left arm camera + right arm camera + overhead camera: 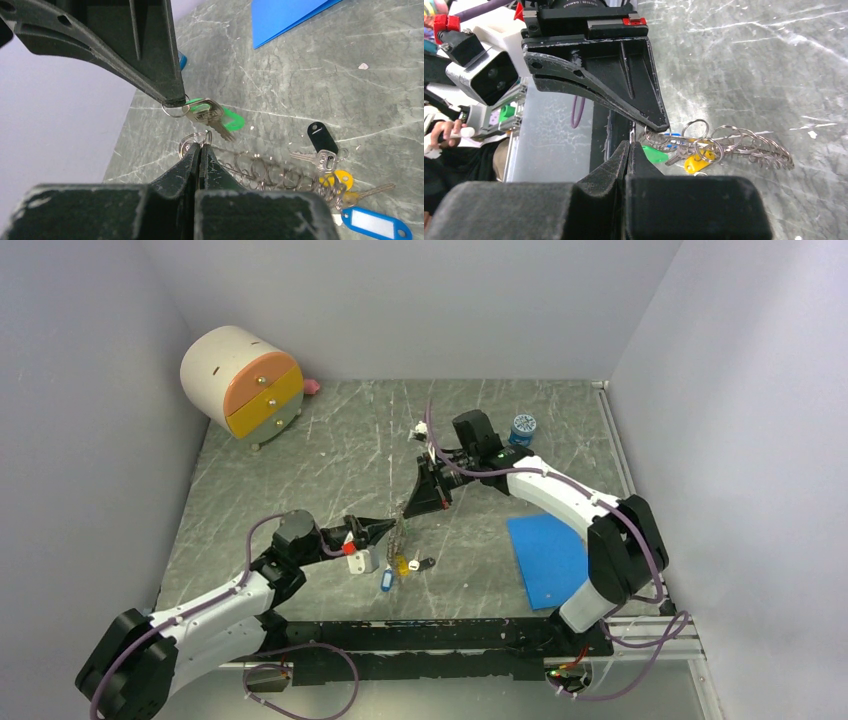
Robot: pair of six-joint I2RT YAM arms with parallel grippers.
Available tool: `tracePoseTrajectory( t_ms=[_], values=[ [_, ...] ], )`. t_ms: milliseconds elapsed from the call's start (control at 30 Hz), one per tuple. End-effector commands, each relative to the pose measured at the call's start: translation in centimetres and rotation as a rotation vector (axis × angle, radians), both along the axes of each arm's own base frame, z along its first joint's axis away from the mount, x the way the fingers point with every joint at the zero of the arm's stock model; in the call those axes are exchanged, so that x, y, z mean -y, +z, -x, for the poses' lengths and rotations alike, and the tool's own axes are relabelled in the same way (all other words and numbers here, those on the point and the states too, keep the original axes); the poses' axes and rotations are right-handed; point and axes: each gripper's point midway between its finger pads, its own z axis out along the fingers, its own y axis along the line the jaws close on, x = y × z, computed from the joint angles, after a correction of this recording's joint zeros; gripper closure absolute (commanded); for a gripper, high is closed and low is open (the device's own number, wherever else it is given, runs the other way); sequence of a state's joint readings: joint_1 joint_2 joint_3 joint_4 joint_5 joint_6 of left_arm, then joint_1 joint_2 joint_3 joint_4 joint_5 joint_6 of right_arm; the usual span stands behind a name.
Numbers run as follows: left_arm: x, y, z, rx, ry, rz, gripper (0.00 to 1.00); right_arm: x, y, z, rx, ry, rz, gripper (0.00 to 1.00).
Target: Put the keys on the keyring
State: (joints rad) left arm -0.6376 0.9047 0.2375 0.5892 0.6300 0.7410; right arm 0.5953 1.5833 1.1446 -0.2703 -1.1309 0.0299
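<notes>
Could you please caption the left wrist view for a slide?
Left gripper holds the keyring; right gripper pinches the green key by its ring.

Keys (403, 566) lie on the table (300, 470) beside keyring (257, 171).

The keyring (260, 171), a thin silvery hoop with a jagged, looped edge, stretches down from the left gripper. The black key (320, 137), yellow key (343, 179) and blue key (375, 223) cluster at one end. The green key (205, 111) hangs raised from a small ring (172, 111).
</notes>
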Motion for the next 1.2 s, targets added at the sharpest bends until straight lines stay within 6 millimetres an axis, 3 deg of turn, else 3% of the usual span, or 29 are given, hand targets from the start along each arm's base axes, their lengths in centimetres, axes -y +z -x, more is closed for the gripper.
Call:
tracePoseTrajectory(
  t_ms=[0,500,833,1167],
  values=[
    [0.0,2.0,0.0,0.117,-0.001,0.030,0.97,-0.3,0.8,0.7,0.016,0.087,-0.008,1.00],
    [0.1,2.2,0.3,0.123,-0.008,0.031,0.97,-0.5,-1.2,0.3,-0.032,0.083,0.067,1.00],
    [0.3,2.1,0.4,0.109,-0.016,0.023,0.98,-0.9,-0.2,0.5,-0.025,0.093,0.041,1.00],
    [0.3,2.1,0.5,0.109,-0.014,0.020,0.98,-0.9,-2.2,-0.4,-0.056,0.050,0.115,1.00]
  ],
)
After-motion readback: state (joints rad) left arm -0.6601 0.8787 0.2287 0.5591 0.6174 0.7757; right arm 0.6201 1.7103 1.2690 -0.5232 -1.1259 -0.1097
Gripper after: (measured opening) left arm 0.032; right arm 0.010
